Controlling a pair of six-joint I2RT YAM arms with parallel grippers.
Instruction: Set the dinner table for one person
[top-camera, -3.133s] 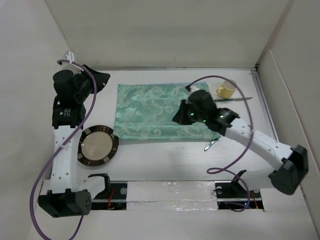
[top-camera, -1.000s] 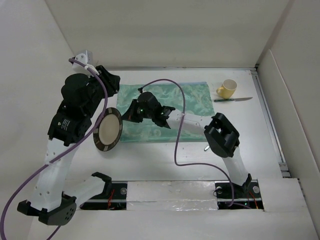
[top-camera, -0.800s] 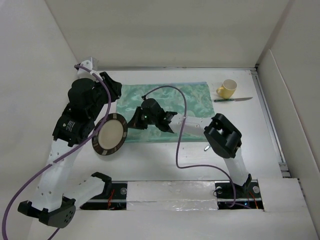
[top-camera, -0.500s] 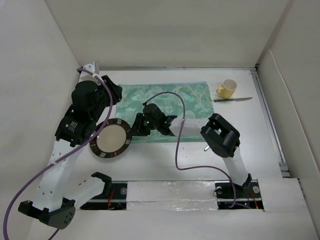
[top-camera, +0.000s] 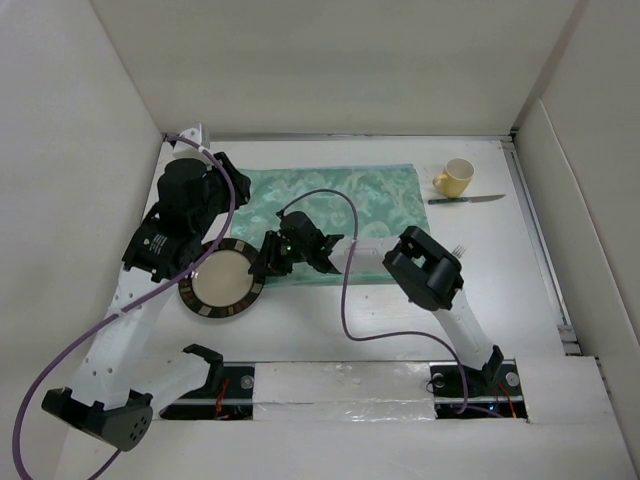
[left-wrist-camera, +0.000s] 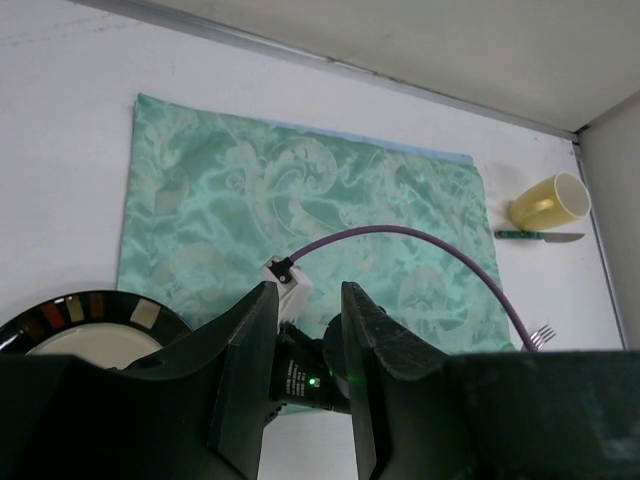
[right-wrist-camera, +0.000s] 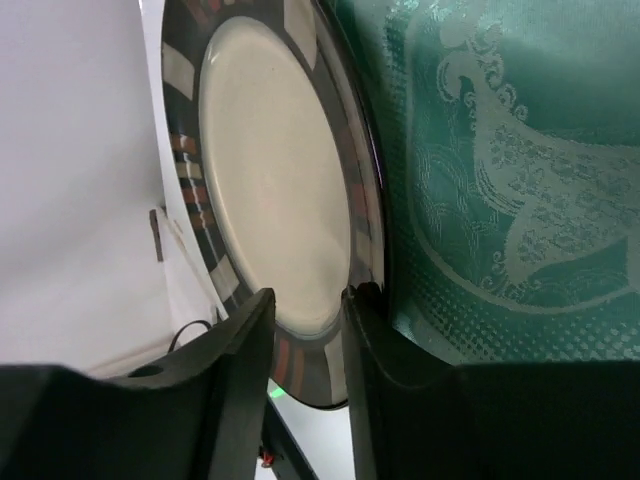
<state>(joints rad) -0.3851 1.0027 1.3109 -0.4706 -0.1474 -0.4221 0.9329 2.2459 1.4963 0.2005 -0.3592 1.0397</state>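
The white desk (top-camera: 290, 325) is the floor of a box with white walls (top-camera: 330, 70) on three sides. Both arms stand at its near edge. A green mat (top-camera: 360, 195) lies flat on the desk, toward the far side and about in the middle. The plate (top-camera: 222, 279) is cream with a dark rim. It is at the mat's near left corner, and its right rim meets the mat's edge. We cannot tell if the plate rests flat on the desk.

The left hand (left-wrist-camera: 303, 300) is high up by the mat's far left corner. In its own camera its fingers (left-wrist-camera: 240, 380) stand a little apart. The plate goes out of sight behind the left one, but this hand does not grip the plate.

The right hand (right-wrist-camera: 307, 294) reaches over the mat's near edge to the plate's right side. This hand is released. Its fingers (right-wrist-camera: 240, 400) are spread, and the plate's rim shows in the gap just past the tips.

A yellow cup (top-camera: 453, 178) stands on the desk just past the mat's far right corner. A knife (top-camera: 467, 200) lies just in front of the cup and points right. The tips of a fork (top-camera: 458, 248) peek out beside the right arm, to the right of the mat. The rest of it is hidden. A purple cable (top-camera: 345, 300) loops from the right hand down over the desk.
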